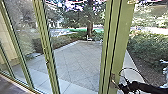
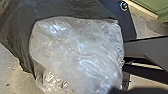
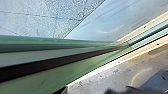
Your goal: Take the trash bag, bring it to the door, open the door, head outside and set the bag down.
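Observation:
In the head view my right gripper (image 1: 123, 86) is at the lower right, beside the metal handle (image 1: 113, 80) on the green door frame (image 1: 115, 47); whether it touches the handle is hard to tell. The right wrist view looks along the green frame (image 3: 32, 58) down to the sill. The trash bag (image 2: 77, 50), clear crumpled plastic with a dark part behind, shows large in the left wrist view. My left gripper (image 2: 124, 60) is shut on the trash bag at its gathered edge.
Glass panels in green frames (image 1: 46, 50) stand at the left. Behind the glass lies a paved yard (image 1: 77, 57) with bushes (image 1: 150, 50), a tree (image 1: 90, 25) and a white chair (image 1: 89, 38). The floor sill (image 3: 110, 65) runs beneath the door.

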